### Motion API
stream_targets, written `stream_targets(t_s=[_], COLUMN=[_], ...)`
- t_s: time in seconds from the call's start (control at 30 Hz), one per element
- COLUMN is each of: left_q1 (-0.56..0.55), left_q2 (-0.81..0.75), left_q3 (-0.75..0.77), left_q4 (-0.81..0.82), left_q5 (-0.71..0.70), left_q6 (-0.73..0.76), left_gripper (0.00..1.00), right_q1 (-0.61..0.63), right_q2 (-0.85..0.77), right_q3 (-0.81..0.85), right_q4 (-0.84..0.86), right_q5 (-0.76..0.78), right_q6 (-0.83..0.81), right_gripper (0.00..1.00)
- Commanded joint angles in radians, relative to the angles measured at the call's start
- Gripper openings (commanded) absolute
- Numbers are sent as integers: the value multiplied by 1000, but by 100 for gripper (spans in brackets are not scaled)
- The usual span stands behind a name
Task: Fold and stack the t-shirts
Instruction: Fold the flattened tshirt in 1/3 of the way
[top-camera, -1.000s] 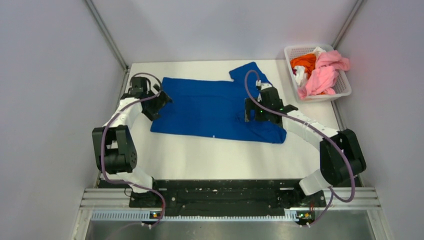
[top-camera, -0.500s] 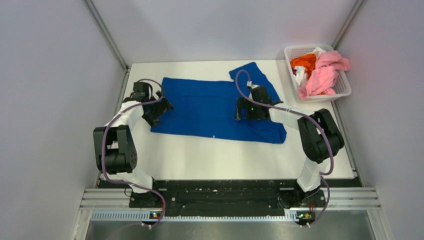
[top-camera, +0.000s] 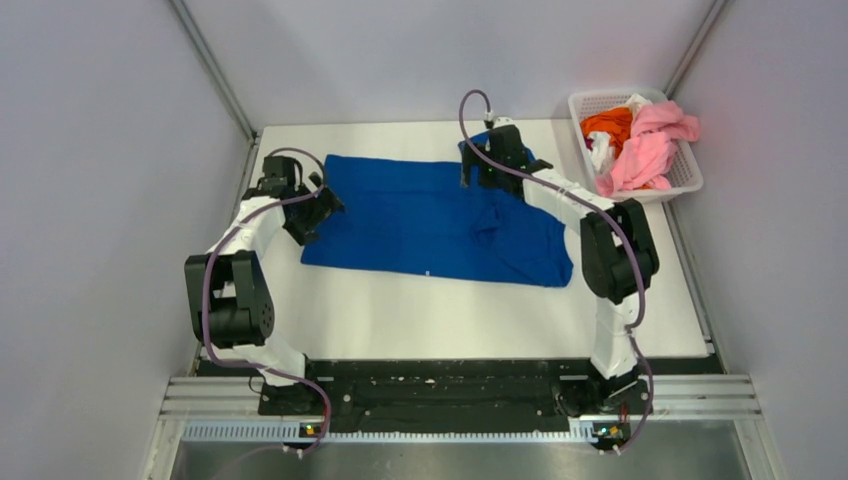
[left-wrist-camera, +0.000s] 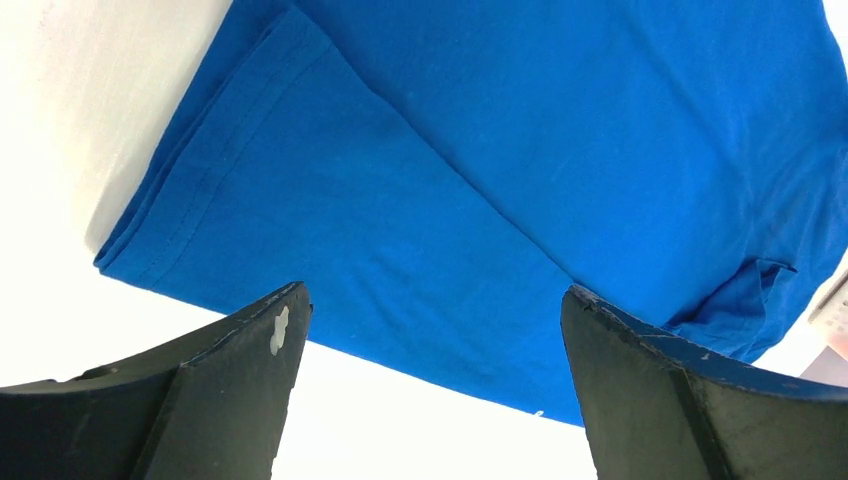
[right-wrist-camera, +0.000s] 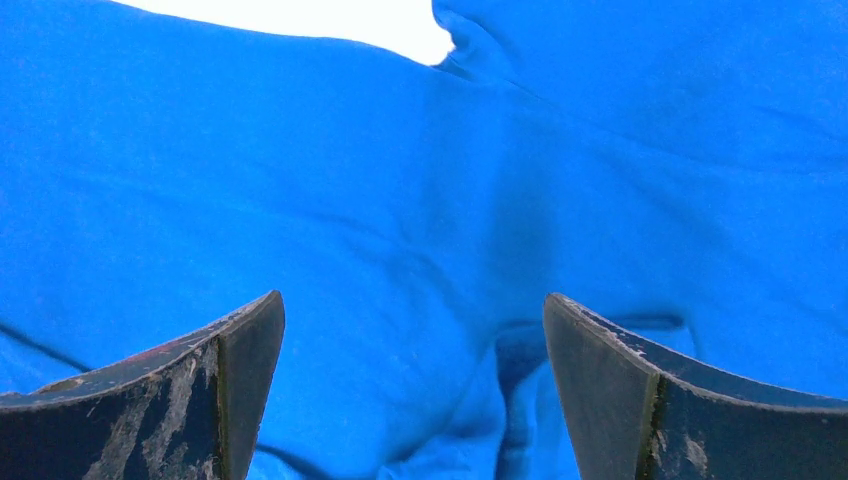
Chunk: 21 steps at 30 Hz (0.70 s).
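A royal blue t-shirt lies spread on the white table, its right part rumpled and one sleeve pointing to the far edge. My left gripper hovers open at the shirt's left edge. In the left wrist view the blue cloth fills the top, and the left gripper holds nothing. My right gripper is over the far sleeve, open. The right wrist view shows wrinkled blue cloth beneath the empty right gripper. Pink, orange and white t-shirts are heaped in the basket.
A white lattice basket stands at the far right corner of the table. Grey walls close in on the left, back and right. The arms' base rail runs along the near edge.
The right arm has swung from the shirt's right middle toward the far edge, over the sleeve. The left arm has hardly moved. Both grippers stayed open.
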Motion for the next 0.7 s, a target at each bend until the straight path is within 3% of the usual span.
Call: stream_targets(t_s=[0.0, 0.23, 0.37, 0.53, 0.67], left_q1=[4, 3, 2, 2, 3], left_q2=[-11, -16, -27, -28, -34], left_q3=[33, 11, -8, -10, -4], left_q4=[27, 41, 40, 31, 26], left_q5=[38, 53, 42, 35, 30], left_q6=[9, 17, 24, 25, 29], left_gripper=[99, 99, 99, 99, 99], right_q1=[0, 10, 44, 95, 138], right_q2=[-131, -323, -321, -186, -48], right_q3=[-79, -394, -455, -314, -86], right_q4=[-74, -87, -74, -52, -90], right_q5=[80, -22, -56, -98, -12], right_q6=[-13, 108, 135, 125, 107], right_gripper=[99, 99, 99, 99, 99])
